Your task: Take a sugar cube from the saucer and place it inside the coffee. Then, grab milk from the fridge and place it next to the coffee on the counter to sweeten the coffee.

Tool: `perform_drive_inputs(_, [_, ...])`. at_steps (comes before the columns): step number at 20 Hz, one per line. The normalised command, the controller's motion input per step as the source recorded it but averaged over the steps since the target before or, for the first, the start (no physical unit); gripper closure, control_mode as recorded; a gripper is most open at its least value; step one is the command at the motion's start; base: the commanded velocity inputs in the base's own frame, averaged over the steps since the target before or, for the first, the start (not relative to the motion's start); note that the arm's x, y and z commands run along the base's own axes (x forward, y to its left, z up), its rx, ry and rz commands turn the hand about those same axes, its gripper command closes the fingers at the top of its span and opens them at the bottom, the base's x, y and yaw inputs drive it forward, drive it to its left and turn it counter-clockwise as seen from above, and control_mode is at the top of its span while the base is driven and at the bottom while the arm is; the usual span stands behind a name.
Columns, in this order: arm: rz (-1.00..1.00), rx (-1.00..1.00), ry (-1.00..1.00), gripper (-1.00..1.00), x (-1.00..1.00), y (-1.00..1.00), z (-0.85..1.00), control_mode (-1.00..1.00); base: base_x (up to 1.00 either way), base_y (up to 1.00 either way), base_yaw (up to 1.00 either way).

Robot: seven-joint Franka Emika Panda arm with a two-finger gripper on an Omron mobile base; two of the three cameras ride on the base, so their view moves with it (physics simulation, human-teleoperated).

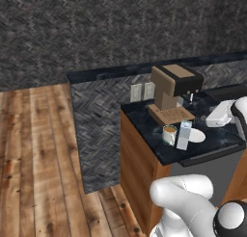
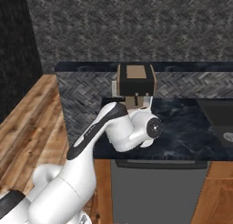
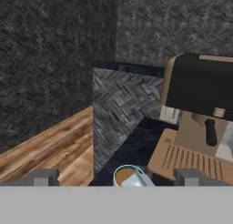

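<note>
The coffee, a white mug with light-brown liquid, stands on the dark marbled counter in front of the coffee machine. The milk, a pale carton, stands upright right beside the mug. Just past the carton lies the white saucer. The sugar cube is too small to make out, and the fridge is out of view. My white hand hovers over the counter to the right of the carton, apart from it. In the hand view my gripper is open with nothing held, and the coffee shows low between the fingertips.
A brown-and-black coffee machine stands behind the mug, its grille tray close to it. A grey herringbone wall rises behind and beside the counter. A dark recessed sink lies to the right. Wooden floor stretches to the left.
</note>
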Motion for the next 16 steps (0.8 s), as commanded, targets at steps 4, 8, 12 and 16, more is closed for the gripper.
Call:
perform_drive_inputs(4, [0.00,0.00,0.00,-1.00,-0.13,-0.38,0.00,-1.00,0.00,0.00,0.00])
perform_drive_inputs(8, [0.00,0.00,0.00,-1.00,-0.13,-0.39,0.00,-1.00,0.00,0.00,0.00])
perform_drive_inputs(12, [0.00,0.00,0.00,-1.00,-0.21,-0.40,0.00,-1.00,0.00,0.00,0.00])
perform_drive_inputs(16, [0.01,0.00,0.00,-1.00,-0.27,-0.45,0.00,-1.00,0.00,0.00,0.00])
